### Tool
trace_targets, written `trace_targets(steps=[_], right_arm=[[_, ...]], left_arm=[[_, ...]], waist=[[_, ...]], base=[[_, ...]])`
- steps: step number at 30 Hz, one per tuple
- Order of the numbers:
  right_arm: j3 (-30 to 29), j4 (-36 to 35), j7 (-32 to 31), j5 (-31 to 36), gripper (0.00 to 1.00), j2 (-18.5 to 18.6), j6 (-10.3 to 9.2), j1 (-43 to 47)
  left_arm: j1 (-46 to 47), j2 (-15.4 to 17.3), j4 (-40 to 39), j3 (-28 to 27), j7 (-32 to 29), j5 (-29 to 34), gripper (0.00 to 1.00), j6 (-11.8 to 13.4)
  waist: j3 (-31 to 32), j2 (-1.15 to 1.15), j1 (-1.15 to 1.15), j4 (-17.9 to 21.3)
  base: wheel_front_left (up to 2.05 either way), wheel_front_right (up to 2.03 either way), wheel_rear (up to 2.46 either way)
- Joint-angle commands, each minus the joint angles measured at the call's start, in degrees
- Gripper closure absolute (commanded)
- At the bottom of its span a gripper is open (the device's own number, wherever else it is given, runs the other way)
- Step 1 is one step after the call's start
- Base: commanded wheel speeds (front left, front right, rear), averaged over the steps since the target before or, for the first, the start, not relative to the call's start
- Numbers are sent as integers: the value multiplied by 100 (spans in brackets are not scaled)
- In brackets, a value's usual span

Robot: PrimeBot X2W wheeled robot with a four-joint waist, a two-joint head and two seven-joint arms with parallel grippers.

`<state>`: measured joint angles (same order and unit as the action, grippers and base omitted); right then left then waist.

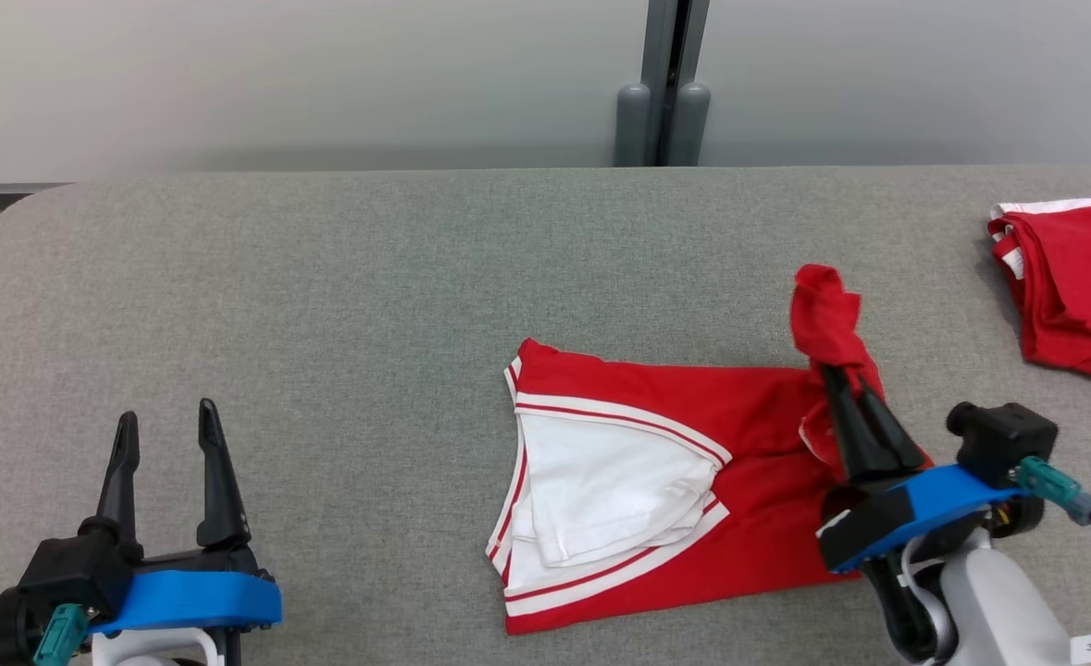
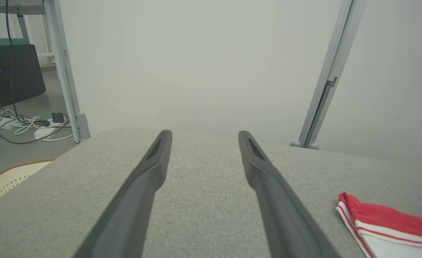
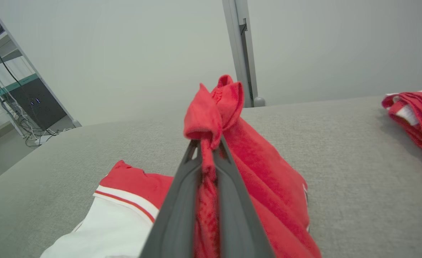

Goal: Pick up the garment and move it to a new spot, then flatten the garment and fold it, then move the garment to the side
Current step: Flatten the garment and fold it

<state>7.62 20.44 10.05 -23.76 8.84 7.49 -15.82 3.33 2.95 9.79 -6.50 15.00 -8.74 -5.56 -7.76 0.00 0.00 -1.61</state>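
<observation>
The right gripper point(image 1: 846, 377) has its 2 fingers pinched tight on a bunched red corner of the garment point(image 1: 656, 481) and holds that corner up off the bench point(image 1: 323, 277). The rest (red, with a white panel and striped trim) lies flat towards the bench's near edge, right of centre. The left gripper point(image 1: 167, 412) hangs over the near left corner, fingers spread wide, gripping nothing. A 2nd red garment point(image 1: 1077, 287) lies at the right edge.
</observation>
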Motion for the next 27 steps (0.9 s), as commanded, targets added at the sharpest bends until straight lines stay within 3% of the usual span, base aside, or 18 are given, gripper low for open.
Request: trace_targets(steps=[1,12,24,25,26,27], right_arm=[[161,-67,-57,28,100,-115,1,2],[1314,209,-22,-155,100,-554,1,-583],[2139,899,112,-590,100,-590,1,-1059],[2177,947,154,-618,69,-589,1,-1088],[2236,999,179,-661,0,-589,1,-1099],[2278,1038,221,-700,0,-590,1,-1117]], left_arm=[[13,-10,18,45,23,-25,0,24],[275,-9,101,300,23,-84,0,2],[499,-9,179,489,23,-198,0,38],[506,-10,178,489,23,-207,0,46],[508,-10,174,475,23,-214,0,48],[500,-10,165,459,24,-219,0,47]], waist=[[-22,0,0,-32],[-173,0,0,-339],[-368,0,0,-648],[-378,0,0,-650],[-384,0,0,-642],[-384,0,0,-625]], base=[[0,0,0],[0,0,0],[0,0,0],[0,0,0],[0,0,0],[0,0,0]])
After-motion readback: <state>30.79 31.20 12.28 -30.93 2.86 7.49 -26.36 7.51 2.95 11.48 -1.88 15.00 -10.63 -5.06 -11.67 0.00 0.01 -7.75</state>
